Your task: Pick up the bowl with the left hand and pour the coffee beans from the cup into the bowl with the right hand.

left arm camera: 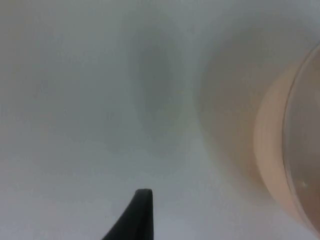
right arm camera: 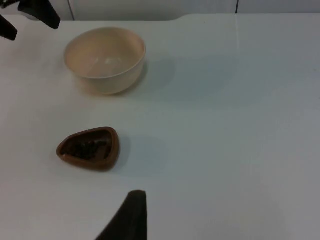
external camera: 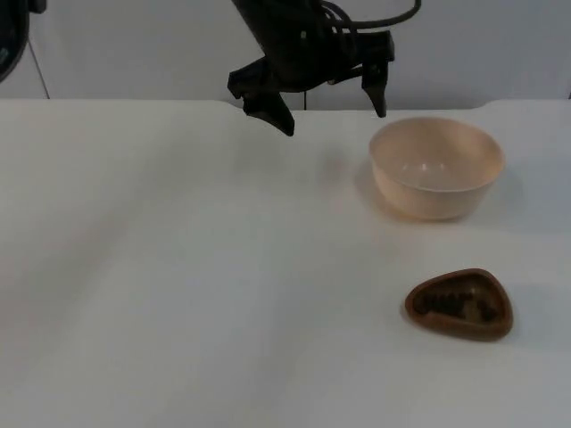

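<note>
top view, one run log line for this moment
left pincer: open, above table left of bowl | bowl: empty | cup: beans inside, untouched

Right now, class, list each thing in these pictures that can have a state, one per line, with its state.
bowl: upright on the table, empty, not held.
cup: upright on the table, coffee beans inside, not held.
left gripper: open, in the air beside the bowl, holding nothing.
table: bears the bowl and cup, standing apart.
</note>
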`<move>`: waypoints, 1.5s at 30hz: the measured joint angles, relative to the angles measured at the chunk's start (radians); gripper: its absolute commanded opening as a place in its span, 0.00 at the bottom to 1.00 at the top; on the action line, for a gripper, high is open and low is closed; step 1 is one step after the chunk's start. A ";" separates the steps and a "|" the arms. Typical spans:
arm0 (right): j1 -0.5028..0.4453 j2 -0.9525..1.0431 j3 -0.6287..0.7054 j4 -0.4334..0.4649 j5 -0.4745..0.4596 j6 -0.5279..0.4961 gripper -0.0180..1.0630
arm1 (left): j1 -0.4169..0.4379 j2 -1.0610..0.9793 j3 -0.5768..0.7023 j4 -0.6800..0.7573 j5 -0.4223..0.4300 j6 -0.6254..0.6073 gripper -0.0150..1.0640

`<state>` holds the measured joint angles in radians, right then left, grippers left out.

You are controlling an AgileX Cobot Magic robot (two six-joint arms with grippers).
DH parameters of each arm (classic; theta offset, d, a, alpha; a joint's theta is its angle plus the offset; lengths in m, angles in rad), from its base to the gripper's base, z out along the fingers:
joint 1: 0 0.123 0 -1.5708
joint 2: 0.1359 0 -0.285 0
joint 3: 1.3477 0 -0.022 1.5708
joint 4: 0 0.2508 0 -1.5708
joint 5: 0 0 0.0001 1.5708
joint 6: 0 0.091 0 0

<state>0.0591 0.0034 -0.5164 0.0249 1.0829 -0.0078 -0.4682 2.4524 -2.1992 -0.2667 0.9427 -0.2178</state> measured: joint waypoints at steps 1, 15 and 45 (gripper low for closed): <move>0.000 0.000 0.000 0.000 0.000 0.000 0.99 | -0.004 0.005 -0.001 0.012 -0.015 -0.011 0.97; 0.000 0.000 0.000 0.000 0.000 0.000 0.99 | -0.053 0.060 -0.002 0.085 -0.152 -0.095 0.97; 0.000 0.000 0.000 0.000 0.000 0.000 0.99 | -0.055 0.112 -0.002 0.090 -0.250 0.136 0.97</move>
<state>0.0591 0.0034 -0.5164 0.0249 1.0829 -0.0078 -0.5230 2.5646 -2.2015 -0.1771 0.6924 -0.0818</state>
